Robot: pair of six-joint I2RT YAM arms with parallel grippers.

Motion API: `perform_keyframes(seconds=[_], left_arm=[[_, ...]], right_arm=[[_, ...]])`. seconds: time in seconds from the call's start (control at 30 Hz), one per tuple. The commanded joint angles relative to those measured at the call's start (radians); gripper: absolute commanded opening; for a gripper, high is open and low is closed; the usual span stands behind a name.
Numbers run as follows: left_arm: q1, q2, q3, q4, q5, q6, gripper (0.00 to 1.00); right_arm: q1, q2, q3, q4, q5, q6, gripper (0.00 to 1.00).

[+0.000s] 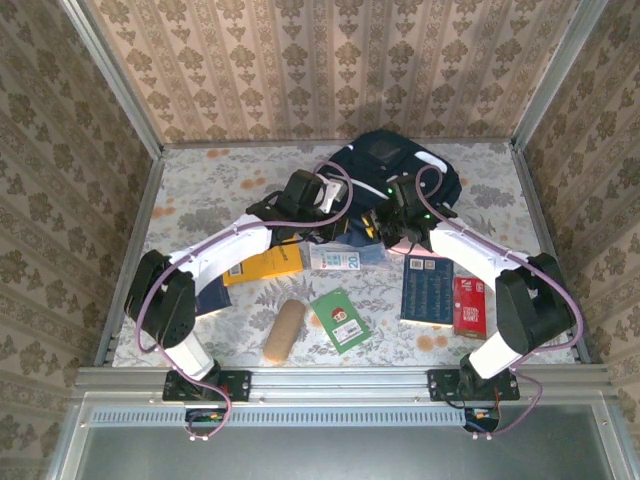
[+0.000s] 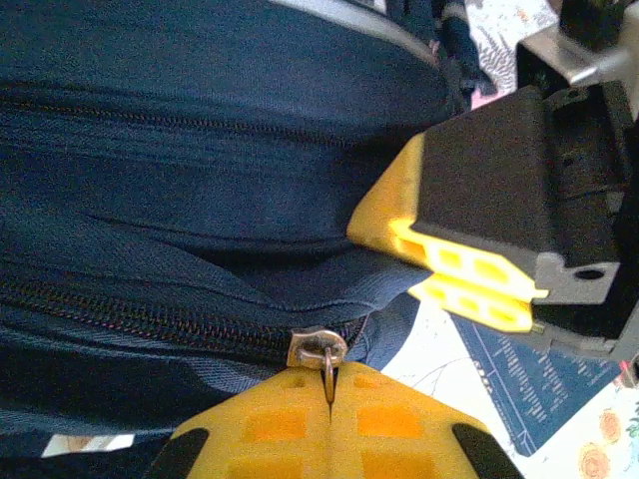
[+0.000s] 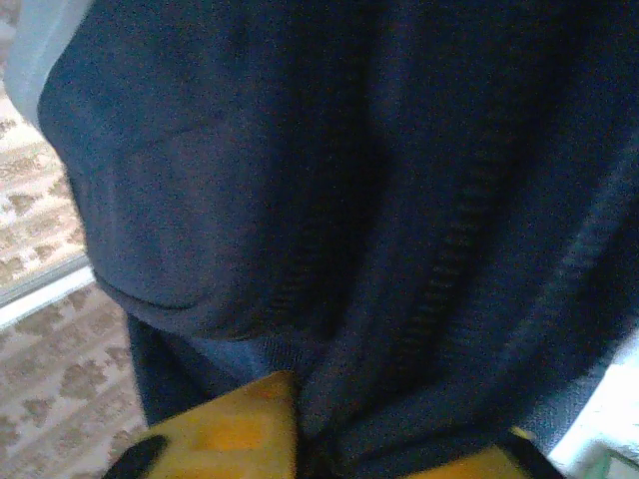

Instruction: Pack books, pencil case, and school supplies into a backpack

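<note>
The dark navy backpack (image 1: 395, 165) lies at the back of the table. My left gripper (image 2: 330, 384) is shut on the metal zipper pull (image 2: 321, 351) at the end of its closed zipper, at the bag's near edge (image 1: 340, 228). My right gripper (image 3: 319, 439) is shut on a fold of the backpack's fabric (image 3: 399, 299) just beside it (image 1: 380, 228); its yellow fingers (image 2: 449, 261) show in the left wrist view. On the table lie a yellow book (image 1: 265, 265), a green book (image 1: 340, 318), a navy book (image 1: 428, 290), a blue-and-white packet (image 1: 340, 258), a tan roll (image 1: 283, 330) and a red pack (image 1: 468, 305).
Patterned walls close the table (image 1: 200, 190) in on three sides, and a metal rail (image 1: 340, 378) runs along the near edge. Both arms arch over the loose items towards the bag.
</note>
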Motion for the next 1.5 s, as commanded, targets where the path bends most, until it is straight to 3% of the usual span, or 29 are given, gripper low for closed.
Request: perform_keyframes(seconds=[0.0, 0.23, 0.43, 0.6, 0.73, 0.87, 1.47], left_arm=[[-0.018, -0.095, 0.033, -0.007, 0.004, 0.065, 0.0], [0.044, -0.095, 0.034, -0.074, -0.037, 0.133, 0.0], [0.118, -0.093, 0.002, -0.067, 0.006, 0.133, 0.0], [0.104, -0.072, -0.01, -0.051, 0.062, 0.116, 0.0], [0.044, -0.059, -0.001, -0.036, 0.081, 0.13, 0.37], [0.015, -0.022, 0.015, -0.028, 0.097, 0.156, 0.5], [-0.012, 0.167, 0.174, -0.089, 0.038, 0.3, 0.48]], right_arm=[[-0.009, -0.014, 0.061, -0.028, 0.087, -0.093, 0.0], [-0.069, -0.03, 0.067, -0.049, -0.017, -0.263, 0.0], [-0.111, -0.02, 0.1, -0.094, -0.103, -0.379, 0.0], [-0.123, -0.028, 0.108, -0.102, -0.122, -0.391, 0.0], [-0.124, -0.022, 0.111, -0.086, -0.148, -0.372, 0.0], [-0.123, -0.021, 0.115, -0.076, -0.164, -0.362, 0.0], [-0.11, 0.002, 0.097, -0.007, -0.226, -0.299, 0.0]])
